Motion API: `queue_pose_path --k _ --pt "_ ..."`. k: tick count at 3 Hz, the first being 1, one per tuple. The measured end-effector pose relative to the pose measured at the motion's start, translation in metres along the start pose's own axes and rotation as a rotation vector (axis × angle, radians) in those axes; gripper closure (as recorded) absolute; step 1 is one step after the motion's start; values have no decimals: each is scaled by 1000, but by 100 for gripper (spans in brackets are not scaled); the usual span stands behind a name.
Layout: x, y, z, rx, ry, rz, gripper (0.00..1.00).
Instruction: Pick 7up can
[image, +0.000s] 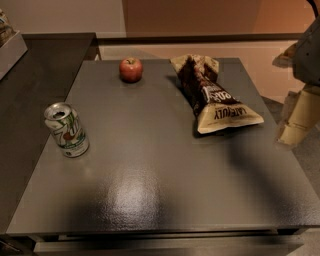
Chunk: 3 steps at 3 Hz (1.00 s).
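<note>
The 7up can (67, 130) stands upright near the left edge of the dark grey table (160, 185). It is white and silver with green lettering, and its silver top is opened. My gripper (296, 120) hangs at the far right of the view, beyond the table's right edge and far from the can. It holds nothing that I can see.
A red apple (130, 69) sits at the back of the table. A brown-and-cream snack bag (212, 95) lies at the back right, between the gripper and the can's side. A darker counter (35, 65) adjoins the table on the left.
</note>
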<state>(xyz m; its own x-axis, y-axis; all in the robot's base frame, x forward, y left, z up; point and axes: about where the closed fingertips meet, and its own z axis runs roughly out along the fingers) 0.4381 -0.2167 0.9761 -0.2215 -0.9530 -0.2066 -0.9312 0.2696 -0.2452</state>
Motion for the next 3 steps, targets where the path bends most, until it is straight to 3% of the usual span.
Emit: queue_pose_path --k 2,3 --pt "0 0 0 0 0 0 0" --pt "-28 -1 8 1 -43 -11 0"
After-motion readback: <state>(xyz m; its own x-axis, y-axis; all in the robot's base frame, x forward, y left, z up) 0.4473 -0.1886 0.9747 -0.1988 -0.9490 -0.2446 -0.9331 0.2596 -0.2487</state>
